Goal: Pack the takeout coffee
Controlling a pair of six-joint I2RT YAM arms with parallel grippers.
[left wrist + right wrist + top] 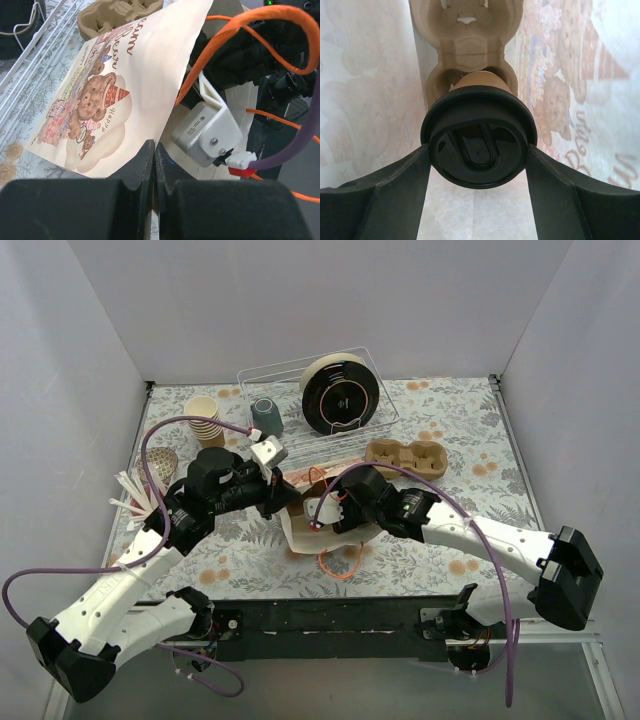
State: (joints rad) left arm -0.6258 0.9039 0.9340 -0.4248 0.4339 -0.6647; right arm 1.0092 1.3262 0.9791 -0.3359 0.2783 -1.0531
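- I read the right fingers [405, 185] clamping the kraft coffee cup [479, 150] by its round black lid, inside the bear-print paper bag [580, 100].
- My left fingers [145, 167] pinch that bag's rim.

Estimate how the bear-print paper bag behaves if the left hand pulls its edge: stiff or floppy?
Probably floppy: the bag looks like thin paper, the print showing through its walls from inside. Likely light, so it may slide when pulled. The left hand pinches one edge; hard tugs could tear.
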